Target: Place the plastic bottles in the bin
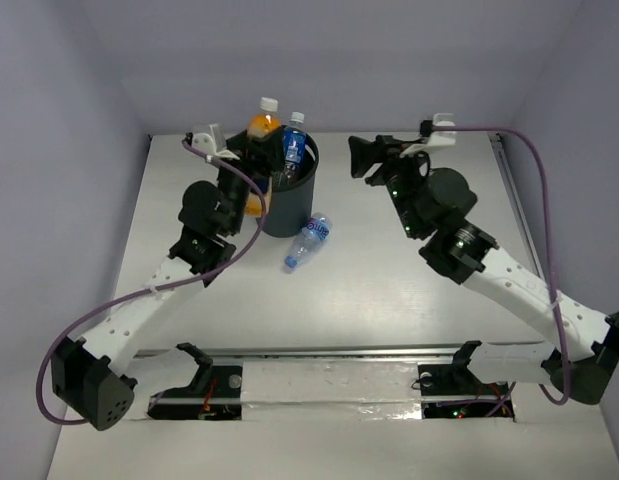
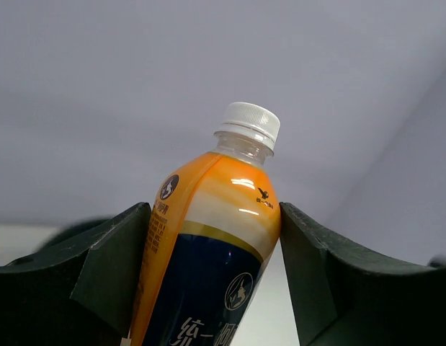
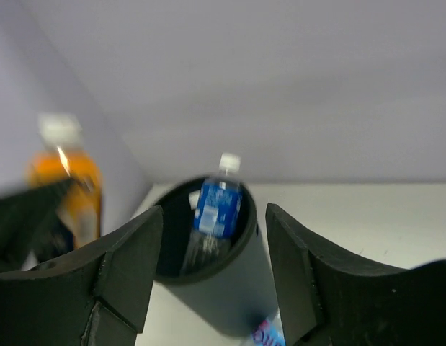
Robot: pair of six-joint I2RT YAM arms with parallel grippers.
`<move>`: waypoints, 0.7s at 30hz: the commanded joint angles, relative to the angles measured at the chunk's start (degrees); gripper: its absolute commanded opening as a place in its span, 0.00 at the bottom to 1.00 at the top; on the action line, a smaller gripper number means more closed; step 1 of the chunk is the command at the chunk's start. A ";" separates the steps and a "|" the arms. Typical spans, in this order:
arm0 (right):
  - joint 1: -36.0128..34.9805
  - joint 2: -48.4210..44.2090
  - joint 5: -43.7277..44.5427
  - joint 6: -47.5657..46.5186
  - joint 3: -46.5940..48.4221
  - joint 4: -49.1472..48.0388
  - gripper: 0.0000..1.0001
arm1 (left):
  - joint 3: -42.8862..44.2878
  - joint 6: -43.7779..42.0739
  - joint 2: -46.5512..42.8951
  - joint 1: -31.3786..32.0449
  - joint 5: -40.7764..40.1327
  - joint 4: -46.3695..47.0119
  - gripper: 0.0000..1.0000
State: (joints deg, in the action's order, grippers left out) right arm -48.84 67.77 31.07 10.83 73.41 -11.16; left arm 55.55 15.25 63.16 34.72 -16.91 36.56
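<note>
The black bin (image 1: 287, 212) stands at the back middle of the table. A blue-labelled bottle (image 1: 294, 146) leans inside it, white cap above the rim; it also shows in the right wrist view (image 3: 217, 205) inside the bin (image 3: 219, 295). My left gripper (image 1: 251, 152) is shut on the orange-filled bottle (image 1: 262, 124), held upright just left of the bin's rim. In the left wrist view the orange bottle (image 2: 215, 238) fills the gap of the left gripper (image 2: 212, 288). Another blue-labelled bottle (image 1: 307, 241) lies on the table in front of the bin. My right gripper (image 1: 363, 158) is open and empty to the right of the bin.
The right wrist view shows the right gripper (image 3: 214, 267) facing the bin, with the orange bottle (image 3: 64, 176) blurred at the left and the lying bottle (image 3: 269, 335) at the bottom. Grey walls close the table at the back and sides.
</note>
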 commanded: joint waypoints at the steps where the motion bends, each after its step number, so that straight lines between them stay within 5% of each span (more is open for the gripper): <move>1: -0.20 2.28 -6.53 3.93 -1.51 -0.88 0.65 | 6.40 0.40 1.88 -4.47 3.45 5.88 0.48; 21: -0.20 -0.79 -9.01 7.01 -8.89 0.35 0.65 | 12.30 4.53 25.08 -13.80 7.41 33.13 0.45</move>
State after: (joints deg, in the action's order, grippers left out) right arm -48.84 67.90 22.22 17.37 66.02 -9.45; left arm 64.64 18.63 87.83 21.26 -11.68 59.79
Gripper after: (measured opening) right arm 0.649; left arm 0.635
